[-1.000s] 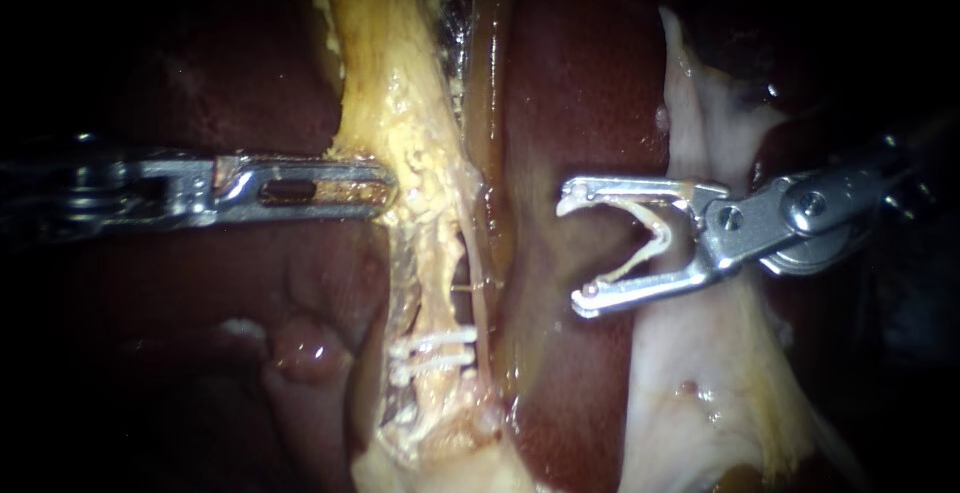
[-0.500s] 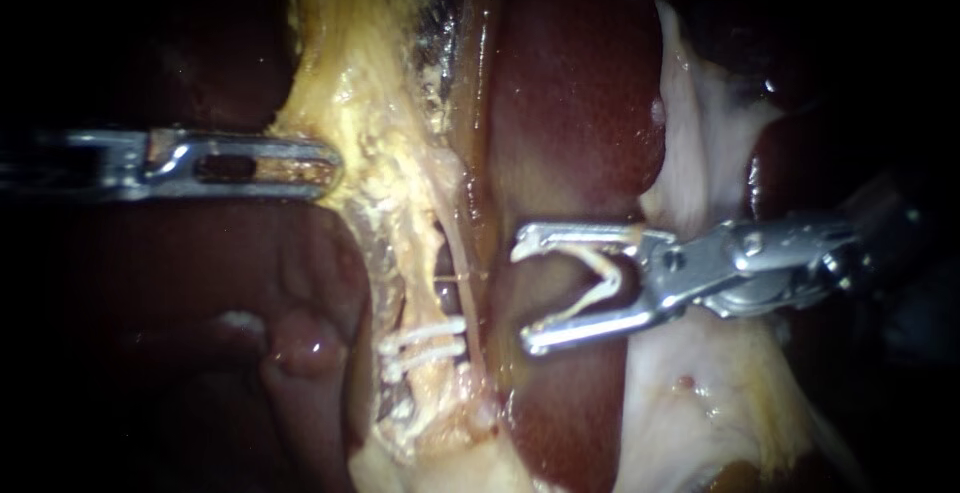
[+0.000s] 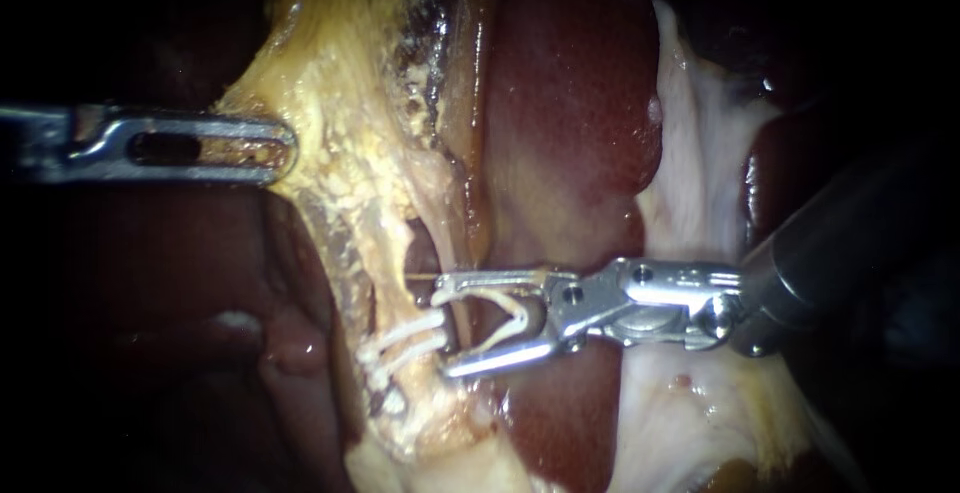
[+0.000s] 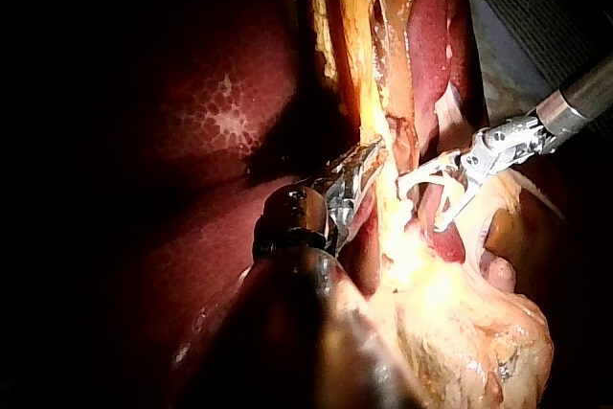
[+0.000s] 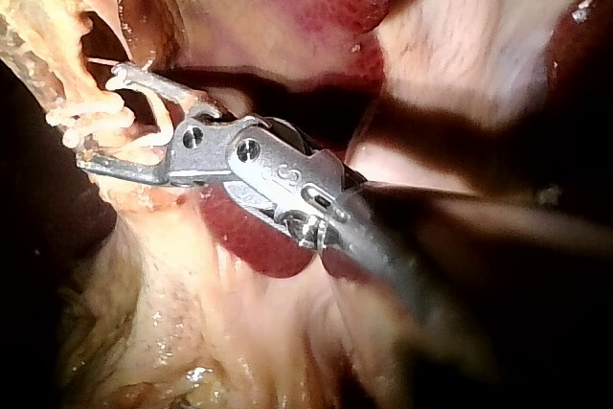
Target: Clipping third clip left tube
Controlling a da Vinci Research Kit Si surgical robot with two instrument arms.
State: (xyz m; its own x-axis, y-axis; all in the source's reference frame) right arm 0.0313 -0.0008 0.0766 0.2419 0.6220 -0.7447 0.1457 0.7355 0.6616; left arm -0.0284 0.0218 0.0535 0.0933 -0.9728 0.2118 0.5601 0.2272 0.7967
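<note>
Lining up the third clip looks to be the step in hand.

Endoscope view: my left instrument (image 3: 280, 148) enters from the left. Its jaws lie together on the edge of the yellow fatty tissue (image 3: 340, 173) and draw it away from the liver (image 3: 570, 133). My right instrument (image 3: 442, 333) has its jaws wide apart, with a loaded clip (image 3: 505, 315) seated between them and touching both. Their tips reach the left tube (image 3: 398, 298) right beside the two placed clips (image 3: 405, 343). I cannot tell whether the tube sits fully inside.

Left wrist view: the left instrument (image 4: 367, 165) grips the pale band, and the right instrument (image 4: 439, 200) stands just beyond it with its jaws spread.

Right wrist view: the near ends of the placed clips (image 5: 81, 122) lie in the gap between the right instrument's (image 5: 101, 117) spread jaws.

The next move, I judge, calls for seating the tube deep in the loaded clip, clear of the placed pair. The jaws should then close squarely while the left hold stays taut.
</note>
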